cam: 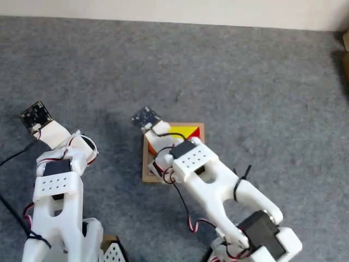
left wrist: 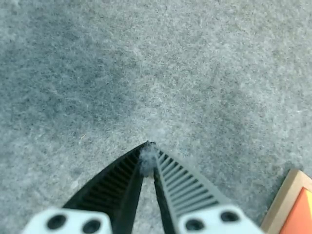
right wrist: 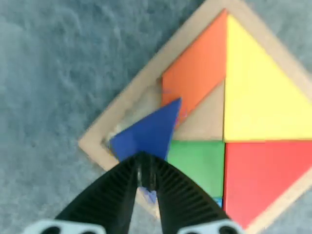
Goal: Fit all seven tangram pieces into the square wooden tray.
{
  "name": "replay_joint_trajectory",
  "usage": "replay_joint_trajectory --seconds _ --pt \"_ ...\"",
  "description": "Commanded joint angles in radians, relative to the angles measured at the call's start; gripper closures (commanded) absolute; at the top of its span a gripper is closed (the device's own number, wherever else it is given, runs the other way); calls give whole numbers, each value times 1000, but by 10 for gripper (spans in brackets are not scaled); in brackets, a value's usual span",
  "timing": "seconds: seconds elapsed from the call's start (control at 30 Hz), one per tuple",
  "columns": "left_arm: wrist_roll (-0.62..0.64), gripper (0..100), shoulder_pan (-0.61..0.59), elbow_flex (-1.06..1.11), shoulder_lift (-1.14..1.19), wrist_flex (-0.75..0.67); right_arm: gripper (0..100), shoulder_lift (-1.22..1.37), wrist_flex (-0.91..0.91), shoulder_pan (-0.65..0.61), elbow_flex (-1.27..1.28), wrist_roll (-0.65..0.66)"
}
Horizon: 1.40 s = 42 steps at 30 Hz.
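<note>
The right claw is pinched shut on nothing above the blue piece, which lies tilted over the open corner of the wooden tray, beside the orange piece and the green piece. The left claw is closed and empty over the grey desk.

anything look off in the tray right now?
Yes. The blue triangle, under the closed right gripper, sits askew over one corner of the tray. Its tip reaches the orange piece, and it seems unseated, with bare wood showing around it.
</note>
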Motion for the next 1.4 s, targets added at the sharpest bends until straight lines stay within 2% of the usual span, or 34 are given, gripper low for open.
replay_joint_trajectory --seconds 0.0,0.33,0.6,1.2,1.37 --pt "-6 995 -8 -7 -25 -18 993 64 -31 10 -50 -3" --pt "-6 995 -10 -7 -25 -18 993 93 -39 10 -97 -3" --pt "-6 995 -10 -10 -31 -18 993 -87 -39 13 -82 -8" --pt "-5 995 41 -10 -39 -15 993 -533 -44 18 176 -9" --pt "-5 995 44 53 -179 -17 993 -588 -44 18 193 -11"
